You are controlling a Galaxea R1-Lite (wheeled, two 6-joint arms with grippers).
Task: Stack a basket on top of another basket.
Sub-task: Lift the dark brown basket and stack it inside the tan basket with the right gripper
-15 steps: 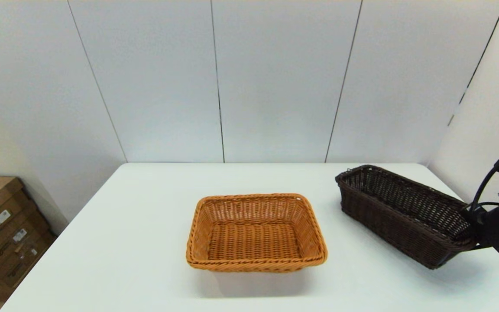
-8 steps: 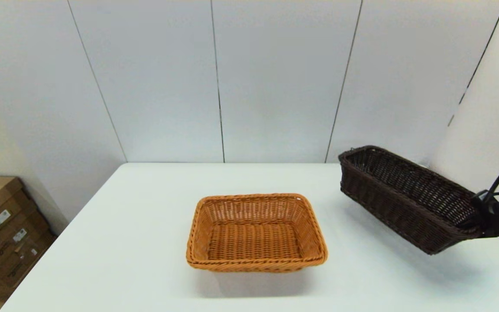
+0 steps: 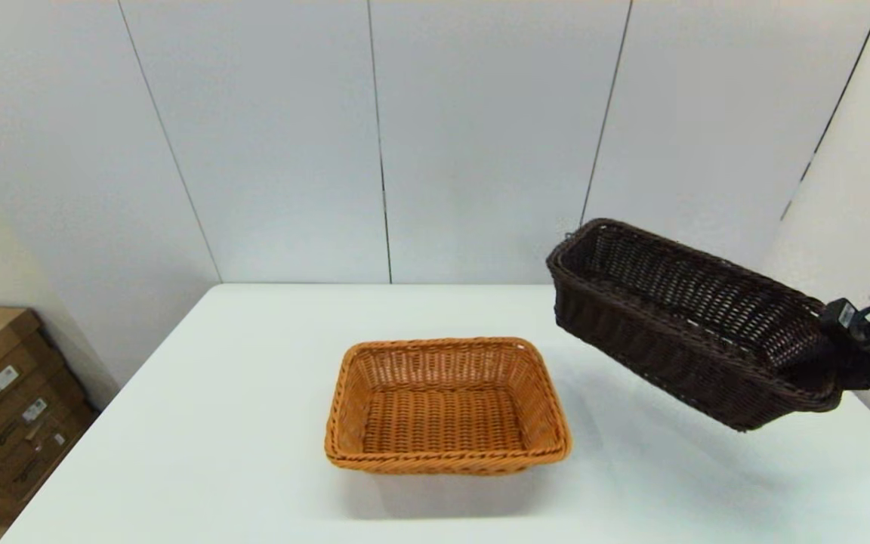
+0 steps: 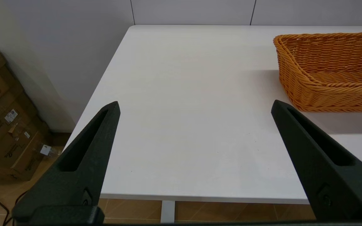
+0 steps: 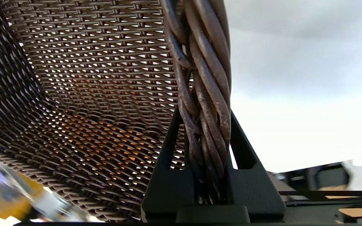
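Dark brown basket airborne, right gripper clamped on rim

Over the last second the dark brown wicker basket left the white table. It had rested on the tabletop at the right side; half a second later it hung clear of the surface, and by now it had risen higher and shifted toward the robot's left, nearer the orange-tan wicker basket but not over it. Its far end had lifted against the wall panels, the basket tilting down toward the held end. The right gripper, clamped on the braided rim, rose and moved inward with it.
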